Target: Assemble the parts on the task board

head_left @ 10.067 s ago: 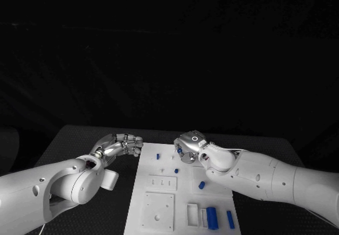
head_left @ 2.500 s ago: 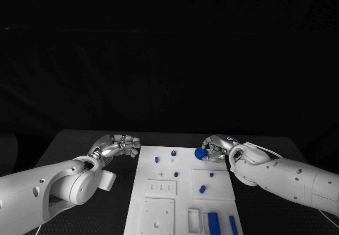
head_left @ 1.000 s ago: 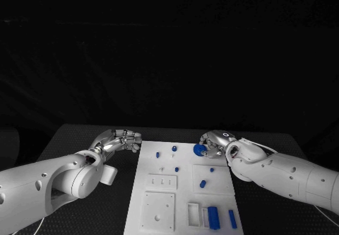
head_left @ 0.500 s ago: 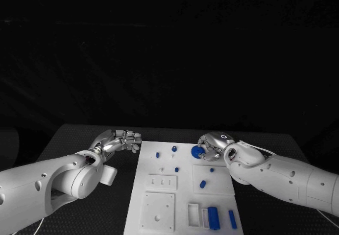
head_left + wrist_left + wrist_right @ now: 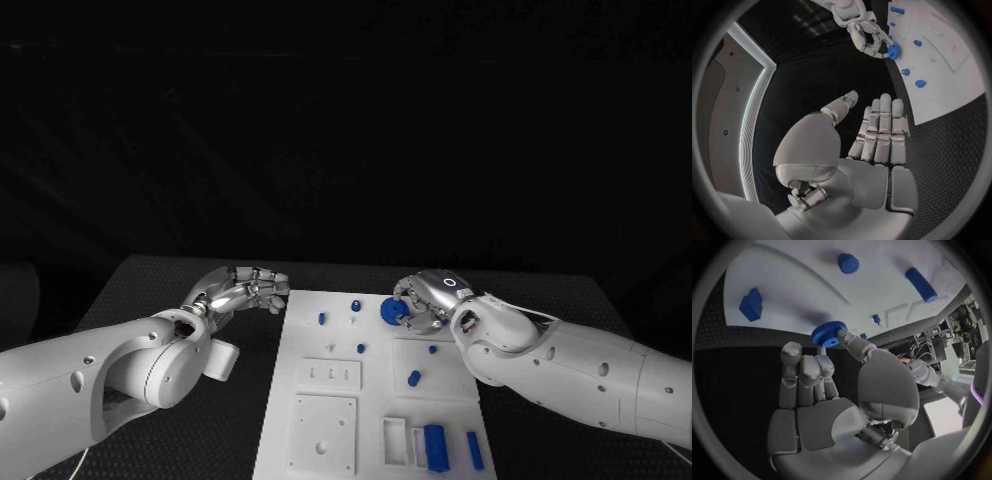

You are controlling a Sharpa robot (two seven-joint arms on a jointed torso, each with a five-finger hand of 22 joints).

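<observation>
My right hand (image 5: 428, 300) hovers over the far end of the white task board (image 5: 325, 425) and pinches a blue toothed gear (image 5: 392, 311) between thumb and finger. The right wrist view shows that gear (image 5: 825, 333) at the fingertips, just above the board (image 5: 804, 285). Small blue pegs (image 5: 320, 319) (image 5: 353, 304) stand on the board left of the gear. My left hand (image 5: 242, 288) rests off the board's far left corner, holding nothing. In the left wrist view its fingers (image 5: 879, 130) lie straight out, and my right hand (image 5: 862, 31) with the gear (image 5: 893, 51) shows beyond them.
More blue parts sit on the board: short pegs (image 5: 361, 347) (image 5: 431, 348), a slanted piece (image 5: 414, 377), and two long bars (image 5: 433, 446) (image 5: 473, 450) at the near right. Under the right hand lie a blue block (image 5: 751, 304) and cylinders (image 5: 848, 263) (image 5: 921, 284). Black table (image 5: 159, 290) surrounds the board.
My right hand has carried the gear a little to the left and toward me over the board's far end. The left hand has stayed where it was.
</observation>
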